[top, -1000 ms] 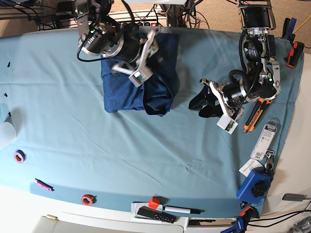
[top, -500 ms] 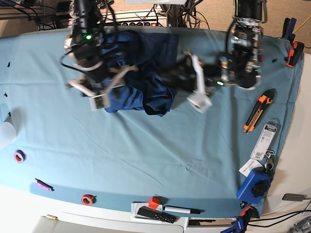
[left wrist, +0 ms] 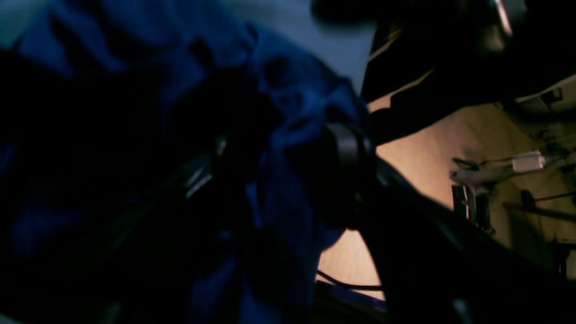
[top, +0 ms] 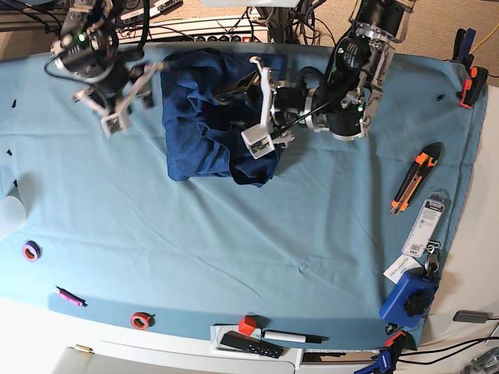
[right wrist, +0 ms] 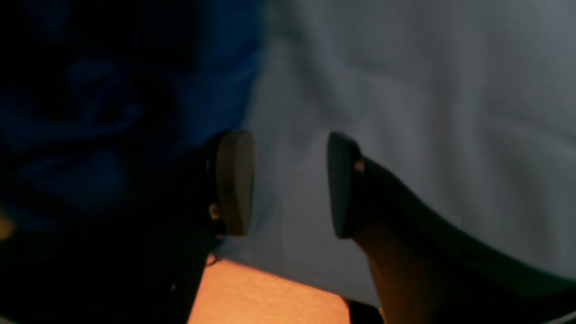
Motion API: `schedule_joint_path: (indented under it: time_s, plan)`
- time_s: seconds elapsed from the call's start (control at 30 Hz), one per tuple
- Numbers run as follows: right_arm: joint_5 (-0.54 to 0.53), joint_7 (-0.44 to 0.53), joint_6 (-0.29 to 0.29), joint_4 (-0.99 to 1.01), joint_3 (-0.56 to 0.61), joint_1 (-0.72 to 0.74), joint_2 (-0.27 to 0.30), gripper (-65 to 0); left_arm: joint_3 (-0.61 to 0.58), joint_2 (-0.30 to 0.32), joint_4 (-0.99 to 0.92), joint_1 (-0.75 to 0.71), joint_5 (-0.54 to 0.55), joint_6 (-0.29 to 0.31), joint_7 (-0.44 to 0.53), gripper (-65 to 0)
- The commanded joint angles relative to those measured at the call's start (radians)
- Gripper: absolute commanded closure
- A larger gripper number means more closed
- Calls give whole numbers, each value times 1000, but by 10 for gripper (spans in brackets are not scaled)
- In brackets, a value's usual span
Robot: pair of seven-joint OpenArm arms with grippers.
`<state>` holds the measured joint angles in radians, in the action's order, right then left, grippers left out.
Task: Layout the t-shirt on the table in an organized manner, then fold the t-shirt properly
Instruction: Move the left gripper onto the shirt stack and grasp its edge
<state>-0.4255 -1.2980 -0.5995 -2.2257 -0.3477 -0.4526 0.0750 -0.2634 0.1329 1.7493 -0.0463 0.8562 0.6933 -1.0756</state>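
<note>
Task barely begun: dark navy knit t-shirt bunched at far edge of teal-draped table, unspread and unfolded; left gripper spread amid its folds, grip indeterminate; right gripper parted, empty, beside it.

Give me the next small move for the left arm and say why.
Probably close the left gripper on the fold it has reached: in the left wrist view its fingers stand apart with cloth of the bunched t-shirt between them. The right gripper hangs open over bare table.
</note>
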Motion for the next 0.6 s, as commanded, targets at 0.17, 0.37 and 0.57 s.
schedule_joint_path:
  time_s: [0.17, 0.37, 0.57]
  plan:
    - [-52, 5, -33, -18, -5, -47, 5, -262, 1, -2, 18, 32, -85, 5, 23, -258]
    - [-52, -19, -32, -17, -5, -47, 5, -262, -3, -2, 17, 24, -105, 5, 23, -258]
    - [-53, -45, -32, -17, -5, -47, 5, -262, -3, -2, 17, 15, -105, 5, 23, -257]
